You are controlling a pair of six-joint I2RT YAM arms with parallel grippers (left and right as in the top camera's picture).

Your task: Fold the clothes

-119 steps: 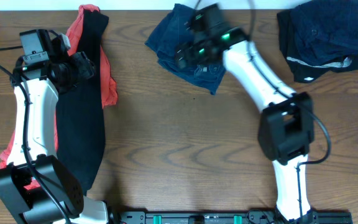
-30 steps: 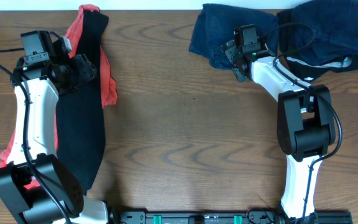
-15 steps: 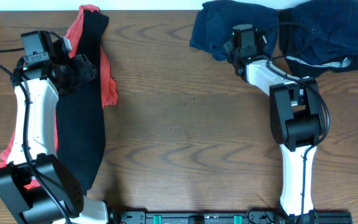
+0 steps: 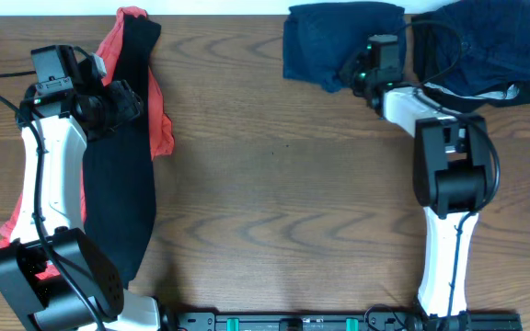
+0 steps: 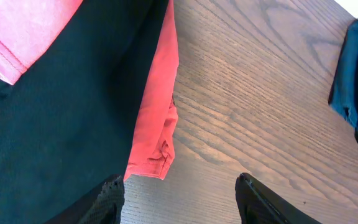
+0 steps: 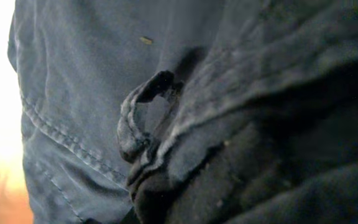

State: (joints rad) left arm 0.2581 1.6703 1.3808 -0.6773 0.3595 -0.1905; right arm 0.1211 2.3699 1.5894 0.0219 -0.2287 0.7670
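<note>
The blue garment (image 4: pixel 339 41) lies bunched into a rough block against the far edge of the table (image 4: pixel 274 184), right of centre. My right gripper (image 4: pixel 375 66) sits on its right-hand border. The right wrist view is nothing but denim pressed close, with a belt loop (image 6: pixel 143 112) and a stitched seam, and no fingertip shows, so I cannot tell whether that hand is parted or clamped on cloth.

I judge this piece is still being worked on. The next move there is to check the grip and, if holding, keep hold and pull the cloth.

Just right of it, in the far right corner, a second dark pile (image 4: pixel 477 46) touches or nearly touches the blue one. The right arm lies across the gap between them, so any sideways pull risks disturbing both.

Along the left edge, the black and red garment (image 4: pixel 118 165) lies stretched out long and unfolded, which I take as the next job. The left gripper (image 4: pixel 109 101) hovers over its far end. Its fingers (image 5: pixel 263 199) are part open with nothing between them, and bare wood shows below.
</note>
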